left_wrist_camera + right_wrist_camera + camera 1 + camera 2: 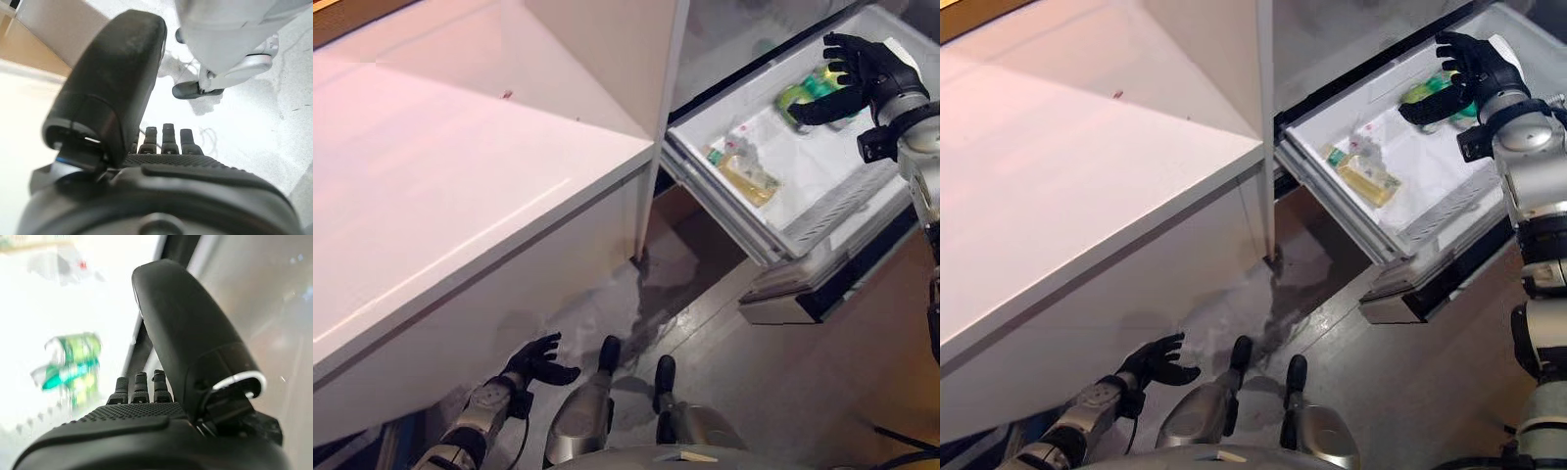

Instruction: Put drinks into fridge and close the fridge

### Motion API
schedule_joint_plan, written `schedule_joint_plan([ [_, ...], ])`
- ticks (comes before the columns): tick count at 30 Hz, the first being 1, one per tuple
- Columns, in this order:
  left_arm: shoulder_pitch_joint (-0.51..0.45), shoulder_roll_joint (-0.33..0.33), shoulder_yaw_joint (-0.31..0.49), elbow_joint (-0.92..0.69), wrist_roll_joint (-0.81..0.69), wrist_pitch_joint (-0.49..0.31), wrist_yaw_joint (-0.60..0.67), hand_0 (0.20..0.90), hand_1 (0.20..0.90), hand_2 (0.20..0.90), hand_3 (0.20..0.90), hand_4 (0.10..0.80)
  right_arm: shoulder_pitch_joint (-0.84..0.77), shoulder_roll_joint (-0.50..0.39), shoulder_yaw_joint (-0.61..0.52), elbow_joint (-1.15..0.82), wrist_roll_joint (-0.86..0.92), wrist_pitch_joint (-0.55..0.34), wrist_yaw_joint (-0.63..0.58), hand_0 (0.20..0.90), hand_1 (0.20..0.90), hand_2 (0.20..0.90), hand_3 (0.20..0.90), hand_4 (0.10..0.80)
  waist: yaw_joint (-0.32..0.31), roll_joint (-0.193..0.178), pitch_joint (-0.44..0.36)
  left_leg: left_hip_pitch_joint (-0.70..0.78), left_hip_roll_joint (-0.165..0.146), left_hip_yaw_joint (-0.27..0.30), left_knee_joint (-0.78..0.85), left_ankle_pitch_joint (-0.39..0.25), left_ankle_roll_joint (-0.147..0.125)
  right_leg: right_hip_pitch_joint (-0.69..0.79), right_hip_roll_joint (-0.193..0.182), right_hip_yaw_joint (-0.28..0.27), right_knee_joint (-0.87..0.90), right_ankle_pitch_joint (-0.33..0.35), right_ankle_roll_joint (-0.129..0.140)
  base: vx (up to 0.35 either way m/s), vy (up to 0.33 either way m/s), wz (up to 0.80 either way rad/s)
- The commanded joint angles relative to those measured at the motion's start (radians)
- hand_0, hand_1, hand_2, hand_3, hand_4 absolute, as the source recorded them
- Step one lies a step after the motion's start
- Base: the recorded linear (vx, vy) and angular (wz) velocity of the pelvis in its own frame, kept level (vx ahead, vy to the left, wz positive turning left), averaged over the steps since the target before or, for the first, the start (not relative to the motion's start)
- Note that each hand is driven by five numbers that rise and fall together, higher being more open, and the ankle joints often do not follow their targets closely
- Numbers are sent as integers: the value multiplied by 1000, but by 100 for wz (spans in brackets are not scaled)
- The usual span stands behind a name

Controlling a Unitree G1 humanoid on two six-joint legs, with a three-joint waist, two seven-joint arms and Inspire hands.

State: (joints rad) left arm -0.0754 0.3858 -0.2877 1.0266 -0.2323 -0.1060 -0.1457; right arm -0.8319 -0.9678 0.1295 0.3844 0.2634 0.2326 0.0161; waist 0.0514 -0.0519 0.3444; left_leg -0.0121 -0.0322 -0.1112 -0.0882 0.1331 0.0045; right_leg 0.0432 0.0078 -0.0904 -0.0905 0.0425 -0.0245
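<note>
Open drawer (822,211) top unobstructed, green cans (808,95), yellow bottle inside

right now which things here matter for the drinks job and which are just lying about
Part of the job:
- green drink cans, lying in the drawer
- open fridge drawer
- right hand, open, above the cans
- yellow drink bottle in the drawer

Just there:
- white counter
- left hand, open and idle, low by the floor

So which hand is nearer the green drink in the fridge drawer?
Right. The right hand hovers open just over the green drink; the left hand hangs low by the floor, far away.
</note>
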Motion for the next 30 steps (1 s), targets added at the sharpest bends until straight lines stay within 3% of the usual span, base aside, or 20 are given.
schedule_joint_plan([
  [1, 44, -28, -14, 78, 50, -22, -7, 900, 900, 900, 900, 800, 87, -40, -93, -110, 74, -234, -180, 900, 900, 900, 900, 800, -27, -19, -221, 51, -10, 53, 31, -129, 5, -31, -30, 70, 77, -15, 53, 59, 86, -23],
  [3, 45, -38, -14, 85, 61, -17, -12, 900, 900, 900, 900, 800, 162, 32, -173, -155, 109, -357, -271, 900, 900, 900, 900, 800, -31, -16, -233, 63, -17, 57, 46, -147, 14, -18, -35, 83, 78, -18, 58, 53, 94, -26],
  [4, 46, -46, -22, 86, 66, -10, -14, 900, 900, 900, 900, 800, 197, 91, -217, -166, 111, -493, -341, 900, 900, 900, 900, 800, -30, -11, -238, 72, -22, 61, 57, -161, 19, -7, -40, 89, 77, -19, 61, 36, 101, -29],
  [5, 44, -52, -30, 87, 66, -2, -14, 900, 900, 900, 900, 800, 210, 132, -241, -178, 77, -559, -406, 900, 900, 900, 900, 800, -28, -7, -241, 77, -25, 63, 62, -169, 23, 0, -43, 92, 74, -19, 64, 30, 100, -27],
  [9, 46, -74, -61, 93, 81, 29, -15, 900, 900, 900, 900, 800, 272, 245, -297, -141, 76, -702, -575, 900, 900, 900, 900, 800, -18, 7, -253, 94, -34, 65, 68, -179, 33, 18, -57, 94, 71, -10, 75, 4, 60, -9],
  [19, 68, -77, -107, 110, 75, 40, -17, 900, 900, 900, 900, 800, 354, 328, -324, -21, 260, -721, -554, 900, 900, 900, 900, 800, -11, 17, -246, 111, -46, 50, 77, -188, 51, 22, -76, 93, 92, -6, 88, 25, 3, 0],
  [25, 65, -71, -116, 114, 57, 32, -5, 900, 900, 900, 900, 800, 352, 372, -328, 61, 357, -714, -574, 900, 900, 900, 900, 800, 0, 23, -190, 77, -57, 42, 160, -221, 65, 1, -85, 88, 144, -23, 83, -2, -6, 1],
  [30, -8, -70, -127, 88, 3, 27, 25, 900, 900, 900, 900, 800, 273, 384, -307, 157, 407, -743, -605, 900, 900, 900, 900, 800, 17, 28, -64, -61, -75, 28, 316, -247, 75, -92, -88, 81, 237, -36, 72, -221, -79, 7],
])
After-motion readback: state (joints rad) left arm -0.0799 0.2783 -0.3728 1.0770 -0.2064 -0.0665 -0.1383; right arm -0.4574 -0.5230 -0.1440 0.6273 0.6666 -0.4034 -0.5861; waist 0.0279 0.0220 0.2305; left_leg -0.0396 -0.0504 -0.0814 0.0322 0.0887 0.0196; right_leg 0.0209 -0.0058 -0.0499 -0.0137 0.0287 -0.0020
